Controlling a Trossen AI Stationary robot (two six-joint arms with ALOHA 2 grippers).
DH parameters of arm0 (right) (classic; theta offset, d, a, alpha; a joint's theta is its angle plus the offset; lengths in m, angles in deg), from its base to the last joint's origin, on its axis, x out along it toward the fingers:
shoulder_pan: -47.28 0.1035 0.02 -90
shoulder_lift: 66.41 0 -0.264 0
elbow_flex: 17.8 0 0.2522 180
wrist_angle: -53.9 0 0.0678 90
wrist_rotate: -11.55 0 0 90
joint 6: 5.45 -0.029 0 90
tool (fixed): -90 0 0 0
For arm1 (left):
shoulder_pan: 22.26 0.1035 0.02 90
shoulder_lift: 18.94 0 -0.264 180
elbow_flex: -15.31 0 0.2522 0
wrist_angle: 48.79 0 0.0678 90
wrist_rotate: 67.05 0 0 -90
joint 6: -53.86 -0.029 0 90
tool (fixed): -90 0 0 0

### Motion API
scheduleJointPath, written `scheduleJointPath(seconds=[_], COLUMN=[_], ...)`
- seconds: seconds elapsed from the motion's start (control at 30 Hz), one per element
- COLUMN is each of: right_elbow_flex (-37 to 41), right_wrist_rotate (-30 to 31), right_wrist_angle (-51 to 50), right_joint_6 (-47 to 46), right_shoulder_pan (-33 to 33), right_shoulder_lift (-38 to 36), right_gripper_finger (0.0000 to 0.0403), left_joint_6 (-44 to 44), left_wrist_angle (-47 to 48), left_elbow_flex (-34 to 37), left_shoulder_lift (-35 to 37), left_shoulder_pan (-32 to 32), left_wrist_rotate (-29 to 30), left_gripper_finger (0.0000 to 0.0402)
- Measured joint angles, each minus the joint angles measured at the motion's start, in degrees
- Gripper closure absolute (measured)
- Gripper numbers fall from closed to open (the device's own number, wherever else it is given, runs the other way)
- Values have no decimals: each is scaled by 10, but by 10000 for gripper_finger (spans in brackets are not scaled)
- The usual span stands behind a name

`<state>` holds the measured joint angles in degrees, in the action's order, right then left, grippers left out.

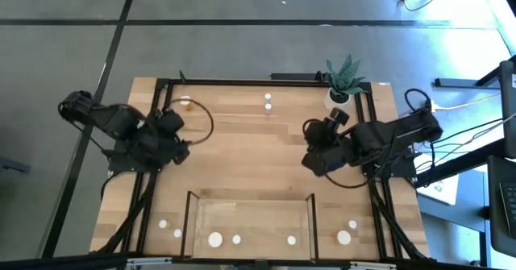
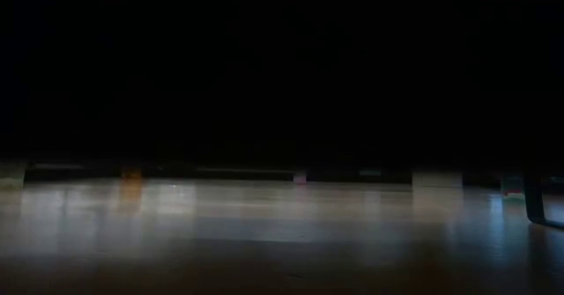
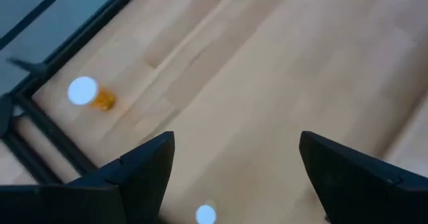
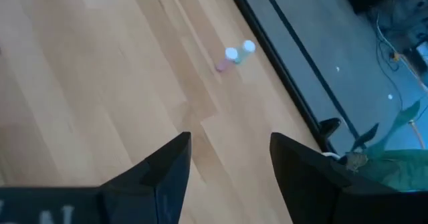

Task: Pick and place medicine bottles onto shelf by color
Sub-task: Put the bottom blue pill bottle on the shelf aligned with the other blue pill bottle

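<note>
Wooden tabletop (image 1: 242, 157), amber bottle (image 3: 90, 95) beyond left gripper (image 3: 234, 167)

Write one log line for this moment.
left gripper: open, empty | right gripper: open, empty | amber bottle: standing on table

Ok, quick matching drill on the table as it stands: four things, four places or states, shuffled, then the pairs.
1. amber bottle
2. potted plant
3. shelf
4. left gripper

A. far right corner of the table
B. near edge, middle
C. open, empty
D. far left, by the frame bar

Pairs: 1-D, 2-A, 3-B, 4-C
</note>
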<state>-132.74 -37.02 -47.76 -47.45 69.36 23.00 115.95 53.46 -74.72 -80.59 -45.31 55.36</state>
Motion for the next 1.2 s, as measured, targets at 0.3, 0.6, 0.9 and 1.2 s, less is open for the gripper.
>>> scheduleJointPath(seconds=[0.3,0.6,0.9,1.2], right_elbow_flex=[36,36,36,36], right_wrist_rotate=[0,0,-54,-75], right_wrist_angle=[28,29,27,21], right_joint_6=[13,70,160,201], right_shoulder_pan=[-10,-26,-97,-148], right_shoulder_lift=[-37,-37,-37,-51], right_gripper_finger=[196,196,196,196], left_joint_6=[-180,-326,-342,-350], left_wrist_angle=[-104,-227,-376,-579], left_elbow_flex=[0,0,0,0], left_shoulder_lift=[-5,-54,-160,-261], left_shoulder_pan=[204,363,446,508], left_wrist_rotate=[-66,-168,-187,-345], left_gripper_finger=[88,86,85,85])
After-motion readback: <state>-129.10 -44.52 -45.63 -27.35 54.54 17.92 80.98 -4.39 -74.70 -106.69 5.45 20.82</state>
